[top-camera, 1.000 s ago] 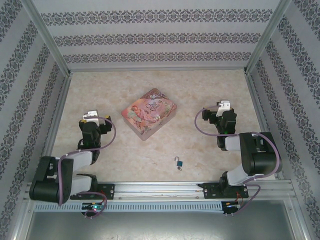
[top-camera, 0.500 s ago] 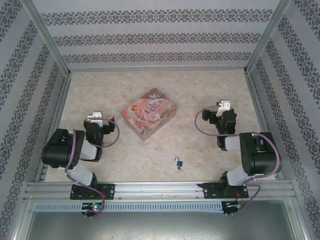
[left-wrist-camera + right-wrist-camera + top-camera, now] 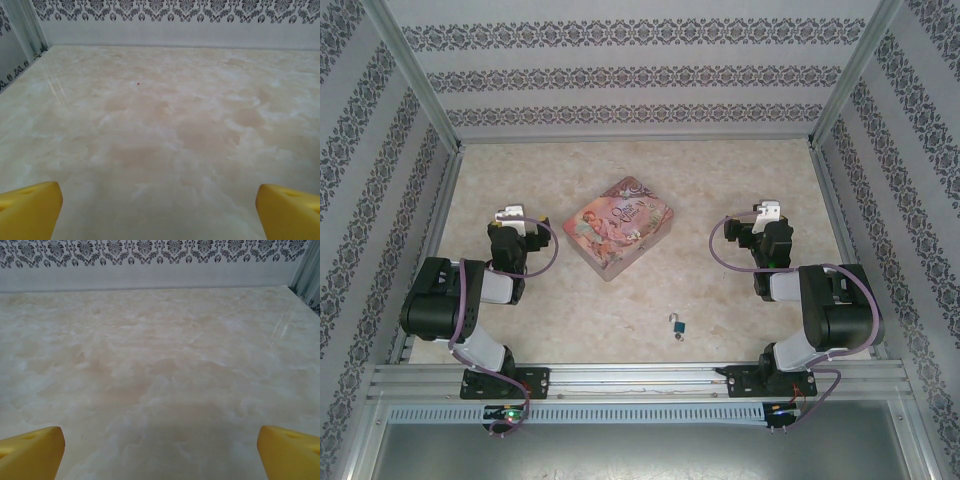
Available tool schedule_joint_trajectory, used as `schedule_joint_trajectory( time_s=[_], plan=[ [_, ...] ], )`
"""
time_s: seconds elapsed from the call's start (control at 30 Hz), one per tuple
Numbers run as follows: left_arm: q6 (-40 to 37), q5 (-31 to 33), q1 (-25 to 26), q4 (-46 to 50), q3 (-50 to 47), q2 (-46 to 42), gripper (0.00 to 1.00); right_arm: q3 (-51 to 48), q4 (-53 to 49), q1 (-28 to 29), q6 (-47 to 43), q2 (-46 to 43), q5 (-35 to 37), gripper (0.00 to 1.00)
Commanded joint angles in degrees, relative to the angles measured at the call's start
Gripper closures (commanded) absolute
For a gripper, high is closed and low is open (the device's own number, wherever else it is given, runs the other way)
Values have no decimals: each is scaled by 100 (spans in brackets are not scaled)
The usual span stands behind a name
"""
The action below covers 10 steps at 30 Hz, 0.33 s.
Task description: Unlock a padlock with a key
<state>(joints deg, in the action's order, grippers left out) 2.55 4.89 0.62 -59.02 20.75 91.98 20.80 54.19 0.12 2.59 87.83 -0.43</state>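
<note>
The tiny padlock, blue body with a thin silver shackle, lies on the marble table near the front, between the two arms. A small dark bit touches its near side; it is too small to tell whether it is the key. My left gripper hovers at the left, far from the padlock, and in the left wrist view it is open, its yellow fingertips wide apart over bare table. My right gripper is at the right, also open, nothing between its fingertips.
A pink illustrated tin box lies at the table's middle, between the two grippers. Patterned walls and metal frame posts close in the back and sides. An aluminium rail runs along the front edge.
The left arm has unfolded, its elbow swinging in from the left, and its gripper has moved a little farther from the base. The right arm and the padlock have not moved.
</note>
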Motion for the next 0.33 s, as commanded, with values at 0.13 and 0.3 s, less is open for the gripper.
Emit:
schedule_joint_trajectory(
  time_s=[0.13, 0.3],
  plan=[
    [-52, -66, -80, 164, -1, -58, 1, 96, -23, 13, -59, -3, 47, 2],
    [-52, -66, -80, 167, -1, -62, 1, 91, -23, 14, -57, -3, 51, 2]
  ],
)
